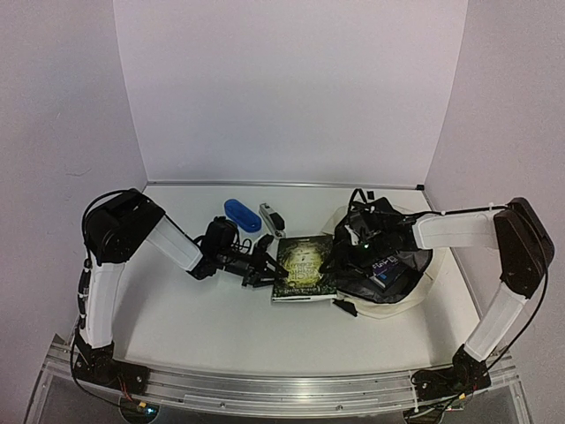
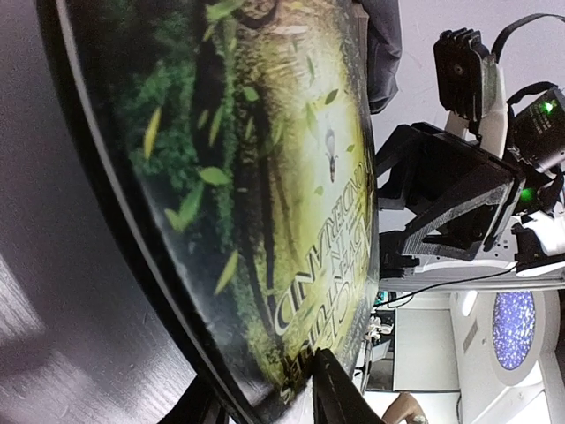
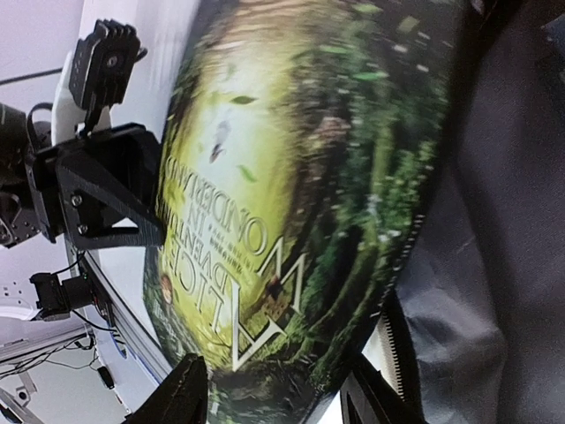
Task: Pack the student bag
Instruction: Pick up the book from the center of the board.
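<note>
Book (image 3: 300, 194) fills most of the frame: glossy green forest cover, pale glow at centre, white lettering running sideways. It sits tilted, near edge low in the frame.

Right gripper (image 3: 274, 393): two black fingers (image 3: 187, 389) apart at the bottom, the book's near edge between them.

Left gripper (image 3: 146, 190) at far left, dark finger laid over the book's left edge.

Right side: dark grey lining of the student bag (image 3: 503, 265), touching the book's edge; zipper teeth (image 3: 391, 353) beside the right-hand finger. Blurred white wall (image 3: 35, 35) upper left.

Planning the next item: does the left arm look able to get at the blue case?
Likely yes, once free: the blue case lies uncovered just beyond the left gripper, which straddles the green book.
</note>
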{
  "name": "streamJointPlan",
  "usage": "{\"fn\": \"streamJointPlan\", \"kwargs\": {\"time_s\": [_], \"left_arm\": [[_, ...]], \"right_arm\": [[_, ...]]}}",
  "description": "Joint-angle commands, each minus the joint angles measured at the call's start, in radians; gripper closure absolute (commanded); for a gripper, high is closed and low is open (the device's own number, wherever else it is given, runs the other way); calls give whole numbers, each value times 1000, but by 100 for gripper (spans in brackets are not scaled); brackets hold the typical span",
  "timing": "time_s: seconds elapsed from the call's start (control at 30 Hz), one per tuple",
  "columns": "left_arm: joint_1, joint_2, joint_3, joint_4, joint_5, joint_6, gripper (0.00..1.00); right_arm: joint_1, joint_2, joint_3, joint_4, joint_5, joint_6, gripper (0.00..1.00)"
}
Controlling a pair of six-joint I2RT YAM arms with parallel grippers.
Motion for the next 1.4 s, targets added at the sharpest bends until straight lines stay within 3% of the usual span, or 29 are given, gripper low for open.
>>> {"fn": "streamJointPlan", "kwargs": {"time_s": [0.0, 0.27, 0.4, 0.57, 0.73, 0.87, 0.97, 1.17, 1.37], "left_arm": [[-24, -50, -15, 273, 33, -82, 74], [-24, -74, -67, 485, 2, -212, 95], [-24, -128, -90, 450, -3, -186, 100], [-25, -220, -120, 316, 2, -97, 100], [-26, -330, -118, 102, 13, 44, 100], [-44, -415, -64, -183, 30, 226, 100], [-58, -475, -24, -399, 38, 367, 100], [-84, -586, 0, -631, 49, 550, 100], [-131, -614, 53, -808, 75, 642, 100]], "right_arm": [[10, -7, 14, 106, -28, -25, 50], [10, -48, -15, 109, -38, -104, 47], [9, -90, -17, 107, -43, -150, 37], [-10, -160, -3, 44, -43, -251, 16], [-30, -200, 79, -195, 1, -456, 7], [-54, -254, 160, -380, 10, -662, 2], [-58, -289, 236, -526, 4, -812, 2], [-57, -290, 358, -811, -24, -951, 2], [-57, -235, 435, -883, -187, -965, 2]]}}
